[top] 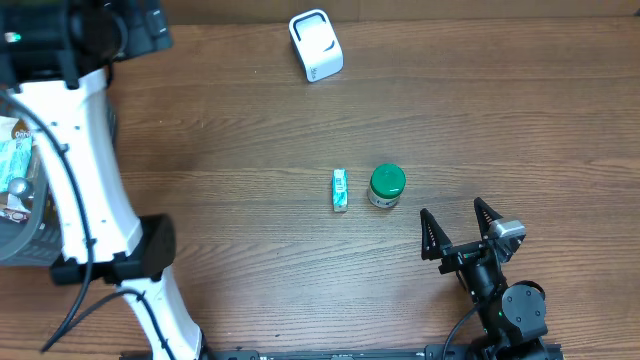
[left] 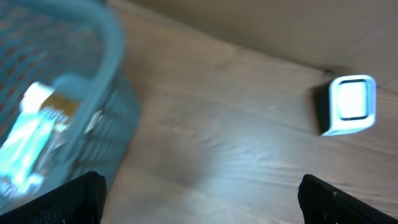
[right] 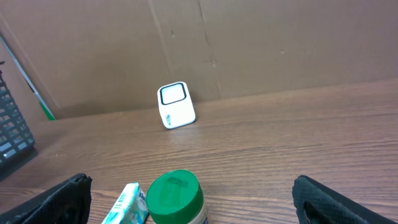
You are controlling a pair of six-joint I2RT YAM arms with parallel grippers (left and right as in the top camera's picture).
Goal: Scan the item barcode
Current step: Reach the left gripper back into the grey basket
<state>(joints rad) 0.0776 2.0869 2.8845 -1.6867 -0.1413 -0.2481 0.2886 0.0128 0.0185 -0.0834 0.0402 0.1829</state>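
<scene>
**A:** Where are the items?

**B:** The green-lidded jar (top: 386, 186) stands upright in the middle of the table (top: 230, 130). The small teal carton (top: 340, 190) lies just beside it, not touching. Both are near the right hand (top: 452, 212). The white scanner (top: 316, 45) sits well apart, at the far edge.

**A:** And the hands?

**B:** Both are spread wide and hold nothing. The left hand (left: 199, 180) hovers beside the blue basket (left: 106, 74), which has packets in it.

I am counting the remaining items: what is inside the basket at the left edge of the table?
The basket holds several packets, one light blue and white. The left arm covers part of the basket, so the full count cannot be seen.
</scene>
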